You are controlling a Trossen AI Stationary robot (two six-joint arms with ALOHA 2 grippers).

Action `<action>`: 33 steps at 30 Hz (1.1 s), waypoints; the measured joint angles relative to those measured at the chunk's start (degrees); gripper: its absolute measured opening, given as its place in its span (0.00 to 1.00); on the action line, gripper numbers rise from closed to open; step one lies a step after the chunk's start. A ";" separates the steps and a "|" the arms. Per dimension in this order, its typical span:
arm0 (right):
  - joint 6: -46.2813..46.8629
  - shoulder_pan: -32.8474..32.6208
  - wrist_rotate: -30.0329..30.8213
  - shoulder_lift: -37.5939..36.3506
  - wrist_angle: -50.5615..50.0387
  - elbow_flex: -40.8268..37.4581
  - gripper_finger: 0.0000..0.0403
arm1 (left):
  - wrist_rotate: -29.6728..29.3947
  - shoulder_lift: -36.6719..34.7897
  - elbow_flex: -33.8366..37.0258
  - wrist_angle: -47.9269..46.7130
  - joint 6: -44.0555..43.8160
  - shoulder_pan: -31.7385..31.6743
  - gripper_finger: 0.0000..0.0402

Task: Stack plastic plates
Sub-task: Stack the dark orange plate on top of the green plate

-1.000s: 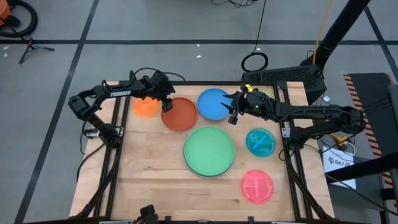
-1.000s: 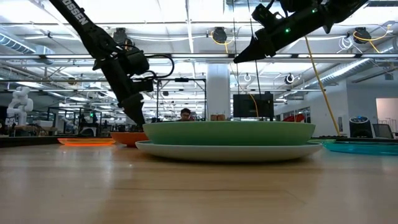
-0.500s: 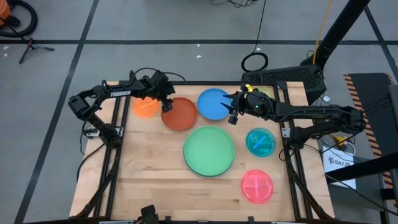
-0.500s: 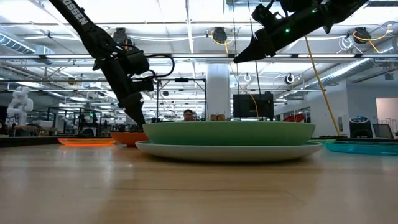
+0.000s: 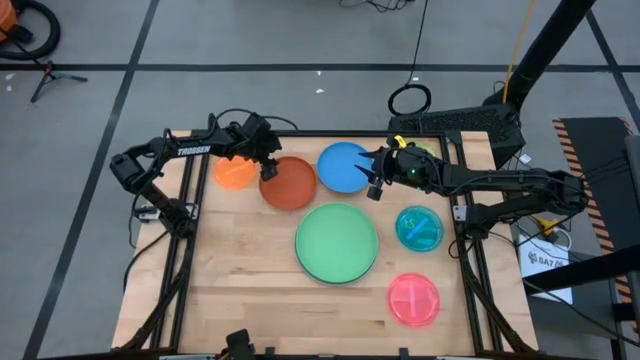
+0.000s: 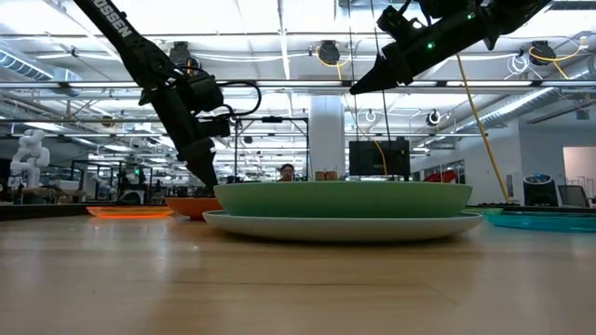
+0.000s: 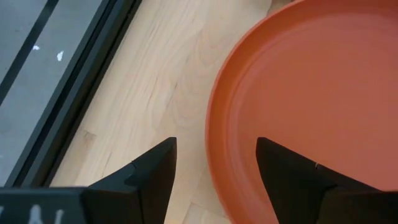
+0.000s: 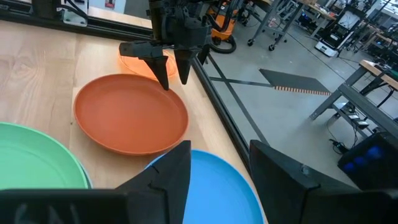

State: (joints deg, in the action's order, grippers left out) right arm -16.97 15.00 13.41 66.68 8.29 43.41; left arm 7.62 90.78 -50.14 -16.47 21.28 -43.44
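My left gripper (image 5: 268,172) is open at the far-left rim of the rust-red plate (image 5: 290,185), one finger over the plate's inside (image 7: 311,81) and one over the table outside it. My right gripper (image 5: 372,182) is open and empty, well above the blue plate (image 5: 343,165). The large green plate (image 5: 337,242) lies in the light blue plate (image 6: 335,226) at the table's middle. The small orange plate (image 5: 234,174) lies left of the rust-red one. The teal plate (image 5: 418,228) and the pink plate (image 5: 413,299) lie at the right. The lime plate is hidden.
The table's far edge rail (image 7: 74,93) runs close beside my left gripper. Bare wood (image 5: 240,270) lies at the table's near left. A person shows far off in the room beyond the table (image 6: 285,172).
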 joint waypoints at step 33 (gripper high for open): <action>0.00 0.02 0.00 0.01 0.00 -0.01 0.38 | 0.02 5.36 0.05 0.16 -2.44 0.35 0.57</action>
State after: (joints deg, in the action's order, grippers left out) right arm -16.97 15.03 13.41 66.70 8.29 43.40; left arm 7.65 96.14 -50.09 -16.31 18.84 -43.09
